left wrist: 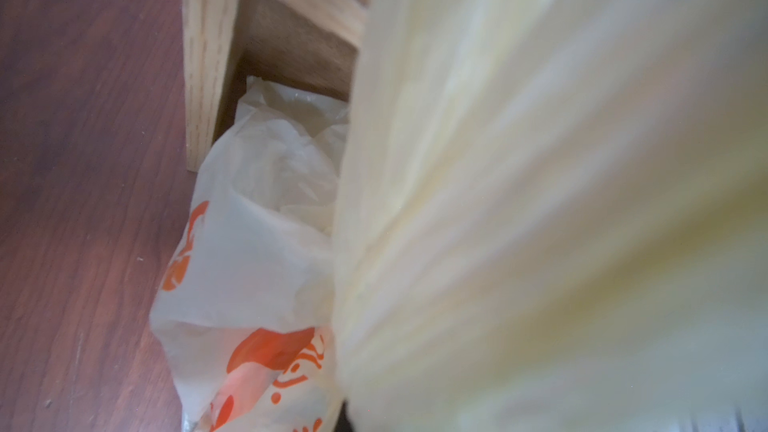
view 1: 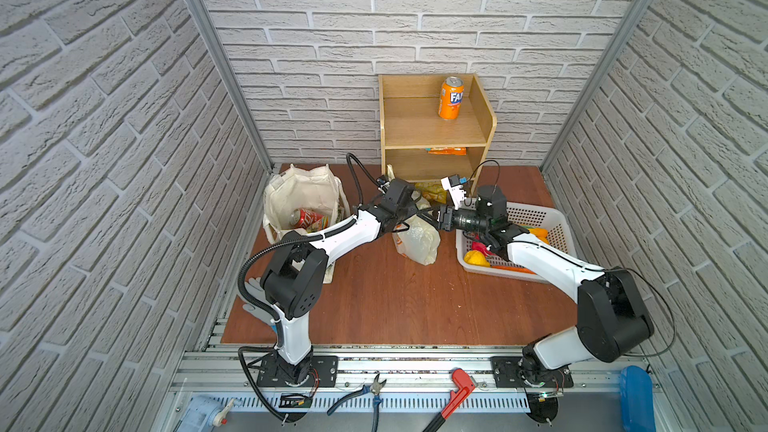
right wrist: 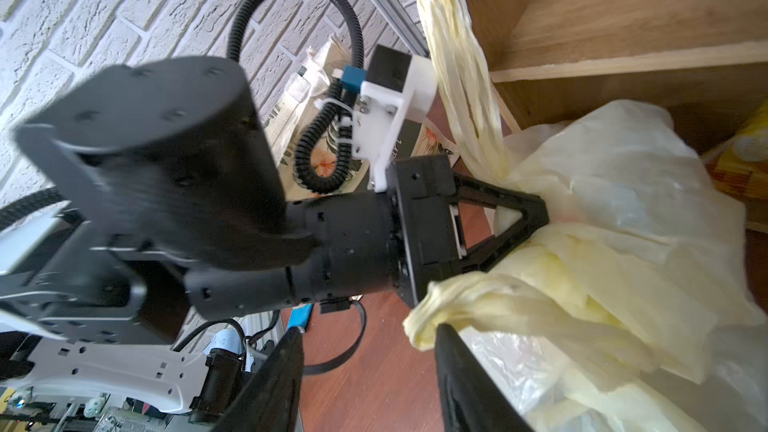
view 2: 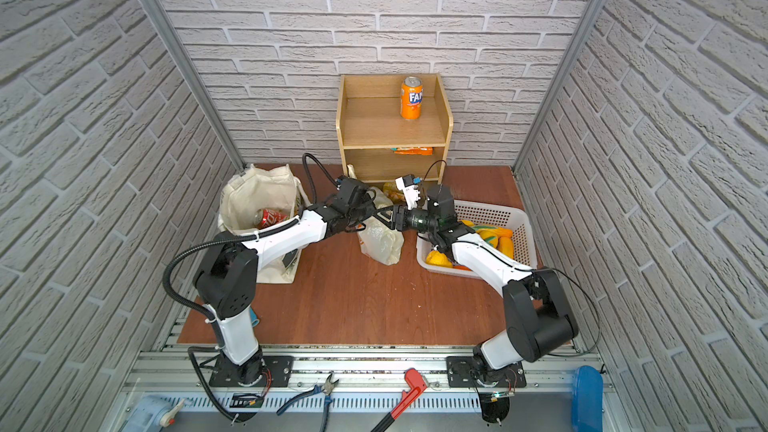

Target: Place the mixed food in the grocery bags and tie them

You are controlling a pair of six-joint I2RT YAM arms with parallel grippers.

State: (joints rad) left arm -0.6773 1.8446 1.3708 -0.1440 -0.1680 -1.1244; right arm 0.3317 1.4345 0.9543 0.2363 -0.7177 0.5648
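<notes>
Tying step. The left tool [right wrist: 539, 211] pinches the bag [right wrist: 623, 209] tight. The right tool [right wrist: 370, 330] is open beside a handle [right wrist: 461, 299]. I think it must grab that next.

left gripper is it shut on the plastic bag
Yes, the left gripper has its tips together, pinching a fold of the plastic bag.

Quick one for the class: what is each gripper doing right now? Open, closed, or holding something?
Left gripper: shut on the plastic bag.
Right gripper: open, holding nothing; a twisted bag handle sits by one finger.
</notes>
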